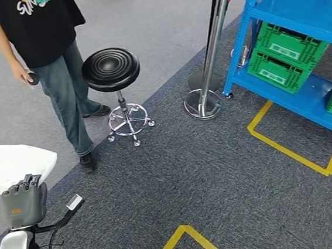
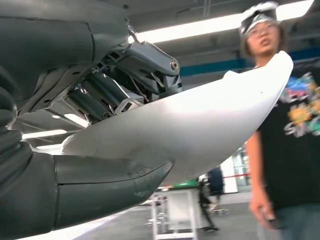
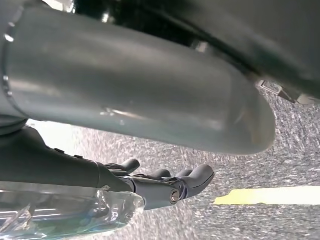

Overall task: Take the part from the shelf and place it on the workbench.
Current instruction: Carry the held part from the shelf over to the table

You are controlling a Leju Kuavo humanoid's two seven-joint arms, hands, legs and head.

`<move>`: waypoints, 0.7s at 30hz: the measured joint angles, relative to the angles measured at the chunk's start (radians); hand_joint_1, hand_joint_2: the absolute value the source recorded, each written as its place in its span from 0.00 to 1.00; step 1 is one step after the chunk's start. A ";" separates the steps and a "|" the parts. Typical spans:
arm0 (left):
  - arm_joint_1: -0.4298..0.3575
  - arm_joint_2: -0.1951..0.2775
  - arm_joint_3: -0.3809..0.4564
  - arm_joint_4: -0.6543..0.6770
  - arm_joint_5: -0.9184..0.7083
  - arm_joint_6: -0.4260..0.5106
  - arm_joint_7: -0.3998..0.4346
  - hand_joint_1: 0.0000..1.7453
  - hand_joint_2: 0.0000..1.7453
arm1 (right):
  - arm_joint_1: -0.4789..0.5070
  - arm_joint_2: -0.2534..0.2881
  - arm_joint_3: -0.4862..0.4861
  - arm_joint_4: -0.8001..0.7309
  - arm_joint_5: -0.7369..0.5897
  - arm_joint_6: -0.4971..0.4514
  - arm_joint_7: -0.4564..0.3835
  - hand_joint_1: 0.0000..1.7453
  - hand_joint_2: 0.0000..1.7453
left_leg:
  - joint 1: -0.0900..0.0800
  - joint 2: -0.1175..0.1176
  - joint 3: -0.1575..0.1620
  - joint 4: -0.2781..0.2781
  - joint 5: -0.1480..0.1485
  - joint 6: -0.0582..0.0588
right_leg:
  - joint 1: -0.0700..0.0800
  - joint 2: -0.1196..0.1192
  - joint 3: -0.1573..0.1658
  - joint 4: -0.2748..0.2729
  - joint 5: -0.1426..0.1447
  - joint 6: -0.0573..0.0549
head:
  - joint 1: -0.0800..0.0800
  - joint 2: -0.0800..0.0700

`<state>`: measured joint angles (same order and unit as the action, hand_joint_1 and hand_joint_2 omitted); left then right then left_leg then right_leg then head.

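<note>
Head view: at the lower left, the left hand (image 1: 24,203) holds a white curved part (image 1: 13,164), its fingers wrapped over the near edge; the left wrist view shows the thumb (image 2: 113,180) under the part (image 2: 211,125). Further right, a person (image 1: 45,48) stands beside a black stool (image 1: 110,69), then a chrome stanchion (image 1: 207,67), then the blue shelf (image 1: 295,12) holding green crates (image 1: 286,57). The right hand (image 3: 166,182) hangs above the carpet, fingers loosely extended, holding nothing.
</note>
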<state>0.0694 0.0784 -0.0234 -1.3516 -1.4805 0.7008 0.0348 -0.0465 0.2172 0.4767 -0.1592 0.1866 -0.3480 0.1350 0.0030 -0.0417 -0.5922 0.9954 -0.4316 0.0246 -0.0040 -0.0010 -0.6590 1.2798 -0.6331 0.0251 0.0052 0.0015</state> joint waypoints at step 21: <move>0.019 -0.022 0.152 -0.021 0.003 0.000 -0.116 1.00 1.00 | -0.004 -0.003 0.014 0.000 0.025 0.021 0.014 0.00 0.00 | 0.000 0.120 0.003 0.018 -0.018 -0.037 | 0.010 -0.107 0.144 -0.287 0.118 -0.018 | -0.010 0.000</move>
<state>0.0881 0.0566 0.1285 -1.3723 -1.4774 0.7008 -0.0812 -0.0506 0.2145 0.4906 -0.1591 0.2121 -0.3271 0.1492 0.0029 0.0786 -0.5895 1.0132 -0.4497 -0.0122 0.0061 -0.1084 -0.5154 0.9924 -0.5155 0.0069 -0.0052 0.0015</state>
